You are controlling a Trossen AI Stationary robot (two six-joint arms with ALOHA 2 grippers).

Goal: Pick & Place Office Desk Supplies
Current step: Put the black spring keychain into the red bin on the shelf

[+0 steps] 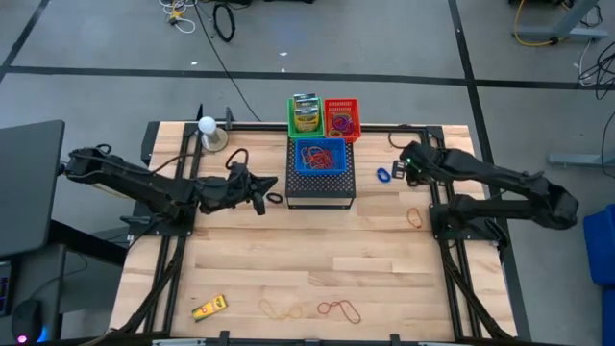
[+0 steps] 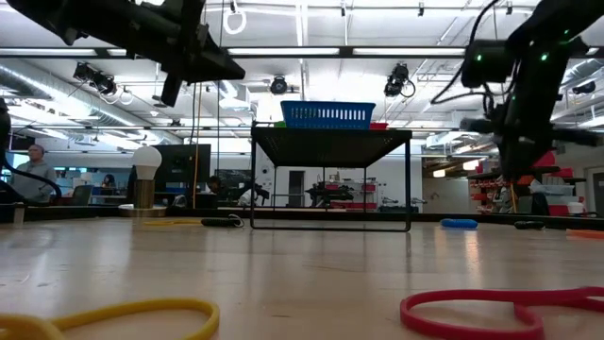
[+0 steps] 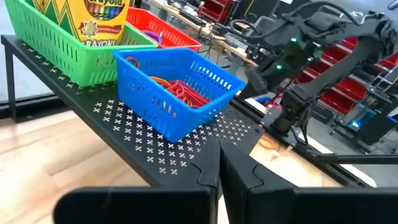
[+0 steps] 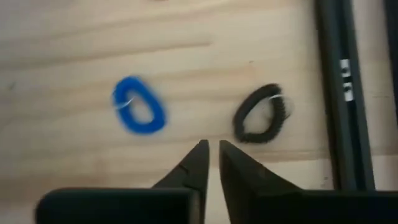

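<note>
My left gripper (image 1: 266,186) is shut and hovers at the left side of the black mesh stand (image 1: 320,185), above a black ring (image 1: 275,199). In the left wrist view its fingers (image 3: 219,169) point at the stand's shelf (image 3: 134,134). There stand a blue basket (image 3: 177,93) of rubber bands, a green basket (image 3: 65,40) with a crayon box, and a red basket (image 3: 163,34). My right gripper (image 4: 211,151) is slightly open and hangs above a blue ring (image 4: 138,113) and a black ring (image 4: 262,114) lying flat on the table right of the stand.
A tan rubber band (image 1: 415,217) lies near the right arm's base. Near the front edge lie a small yellow item (image 1: 209,308) and several rubber bands (image 1: 317,309). A light bulb on a stand (image 1: 208,132) sits at the far left. Bare wood (image 1: 317,250) fills the table's middle.
</note>
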